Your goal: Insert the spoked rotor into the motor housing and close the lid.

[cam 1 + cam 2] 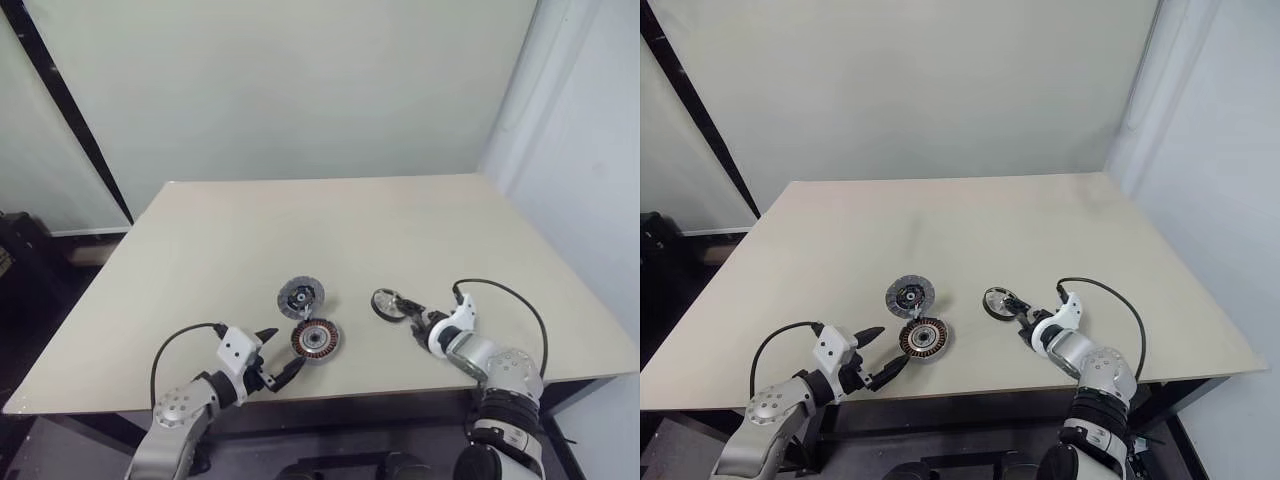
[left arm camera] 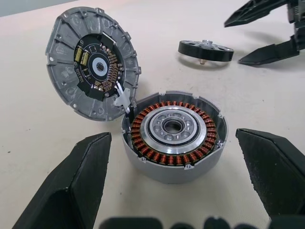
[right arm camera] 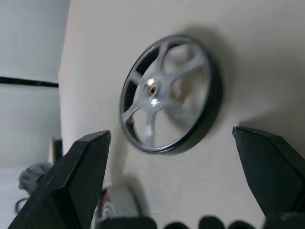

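Rotor (image 3: pixel 169 93) pickup is the step in hand, judged from the layout: the spoked silver wheel with its dark rim lies flat on the table (image 1: pixel 420 215), on the robot's right, and nothing yet sits in the housing (image 2: pixel 174 133). Right gripper (image 1: pixel 412 318) points at the rotor from just beside it, jaws spread wide and empty; in the right wrist view its 2 black fingers (image 3: pixel 71 179) stand either side of the wheel without touching it. Housing rests near the table's front edge, left of the rotor and apart from it, its ring of copper windings and central bearing open to view. Lid (image 2: pixel 93 64) stands tilted, its lower edge meeting the housing's rim at what looks like a small hinge tab, circuit face showing. Left gripper (image 1: pixel 283 357) waits just beside the housing, also wide and empty, its 2 fingers (image 2: pixel 78 176) flanking the housing in the left wrist view. Next move, as a judgement, calls for the right gripper to advance until the rim lies between its fingers, close on it, and lift; the wheel lies low on the table, so the grip leaves little margin. Carrying it over the bearing and lowering the lid would come after.
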You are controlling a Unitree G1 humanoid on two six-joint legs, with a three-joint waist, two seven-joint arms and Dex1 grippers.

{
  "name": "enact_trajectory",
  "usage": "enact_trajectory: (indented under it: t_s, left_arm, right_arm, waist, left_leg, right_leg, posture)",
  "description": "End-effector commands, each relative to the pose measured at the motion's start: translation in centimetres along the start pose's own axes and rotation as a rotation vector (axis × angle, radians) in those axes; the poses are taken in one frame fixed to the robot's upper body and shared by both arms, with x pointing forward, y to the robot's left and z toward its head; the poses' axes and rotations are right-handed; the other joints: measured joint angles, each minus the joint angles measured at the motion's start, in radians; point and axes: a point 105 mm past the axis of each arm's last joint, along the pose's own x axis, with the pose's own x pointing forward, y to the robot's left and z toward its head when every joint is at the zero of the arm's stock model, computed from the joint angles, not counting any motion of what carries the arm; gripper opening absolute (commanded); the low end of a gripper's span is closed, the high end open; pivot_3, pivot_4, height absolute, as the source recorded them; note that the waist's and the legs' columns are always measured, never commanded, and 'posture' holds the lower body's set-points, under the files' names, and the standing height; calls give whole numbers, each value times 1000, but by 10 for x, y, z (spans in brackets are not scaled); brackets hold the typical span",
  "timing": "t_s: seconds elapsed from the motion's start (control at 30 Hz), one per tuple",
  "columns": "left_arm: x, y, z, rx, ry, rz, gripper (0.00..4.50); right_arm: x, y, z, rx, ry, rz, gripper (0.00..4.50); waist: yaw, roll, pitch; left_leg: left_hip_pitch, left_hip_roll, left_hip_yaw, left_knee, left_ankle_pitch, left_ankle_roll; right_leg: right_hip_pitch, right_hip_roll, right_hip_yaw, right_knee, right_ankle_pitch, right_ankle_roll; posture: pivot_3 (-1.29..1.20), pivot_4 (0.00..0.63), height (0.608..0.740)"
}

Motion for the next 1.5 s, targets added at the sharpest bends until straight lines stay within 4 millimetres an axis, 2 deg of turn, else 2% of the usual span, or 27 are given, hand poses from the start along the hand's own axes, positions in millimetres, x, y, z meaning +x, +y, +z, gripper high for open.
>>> enact_trajectory:
  t_s: [0.03, 0.1, 0.2, 0.53, 0.73, 0.93, 1.0, 1.1, 1.3, 1.5]
  left_arm:
    - [-1, 5, 12, 30, -34, 11, 4500]
    - [-1, 5, 11, 29, -34, 12, 4500]
    - [-2, 5, 11, 28, -34, 15, 4500]
    - [-1, 4, 11, 23, -37, 16, 4500]
    - [0, 4, 11, 21, -40, 15, 4500]
    - [-3, 8, 10, 22, -36, 27, 4500]
    - [-5, 10, 8, 17, -27, 38, 4500]
    - [-9, 15, 6, 14, -19, 59, 4500]
    - [-17, 18, 2, -7, 11, 61, 4500]
    - [-27, 14, -3, -23, 67, 20, 4500]
  right_arm:
    - [6, 16, -2, 7, 12, 48, 4467]
    - [8, 17, -3, 14, 11, 48, 4467]
    - [9, 15, -2, 22, -1, 38, 3825]
    - [9, 10, 2, 68, -35, 32, 391]
    - [5, 12, 3, 94, -34, 55, 373]
    - [-5, 42, 2, 101, 15, 197, 373]
    - [-11, 57, -8, 48, 80, 260, 373]
    - [-16, 68, -25, -22, 158, 293, 373]
    - [-21, 77, -71, -132, 326, 306, 373]
    - [-20, 79, -94, -159, 392, 305, 373]
  waist:
    - [0, 0, 0]
    - [0, 0, 0]
    - [-1, 0, 0]
    - [0, 2, 0]
    - [0, 2, 0]
    - [0, 3, 0]
    - [0, 3, 0]
    - [0, 3, 0]
    - [0, 3, 0]
    - [0, 4, 0]
  left_leg:
    - [0, 0, 0, 0, 0, 0]
    - [0, 0, 0, 0, 0, 0]
    - [0, 0, 1, 0, 0, 0]
    - [-1, 0, 0, -1, 0, 0]
    - [-1, 0, 0, -1, 0, 0]
    - [-1, 2, 0, -2, 0, 0]
    - [-1, 2, 0, -3, 0, 0]
    - [-1, 2, 0, -4, 0, 0]
    - [-2, 2, 0, -6, 0, 0]
    - [-2, 4, 0, -5, 0, 0]
  right_leg:
    - [0, 0, 0, 0, 0, 0]
    - [0, -1, 0, -1, 0, 0]
    - [0, -1, 1, -1, 0, 0]
    - [0, -1, 1, -1, 0, 0]
    - [0, -1, 1, -1, 0, 0]
    - [-1, -1, 1, -1, 0, 0]
    - [-1, -1, 1, -2, 0, 0]
    - [-2, -1, 1, -2, 0, 0]
    - [-2, -1, 0, -3, 0, 0]
    - [-3, -1, 0, -4, 0, 0]
  posture:
    - [0, 0, 740]
    - [0, 0, 740]
    - [0, 0, 740]
    - [0, 0, 740]
    - [0, 0, 740]
    - [0, 0, 740]
    - [0, 0, 740]
    - [0, 0, 740]
    - [0, 0, 740]
    - [0, 0, 740]
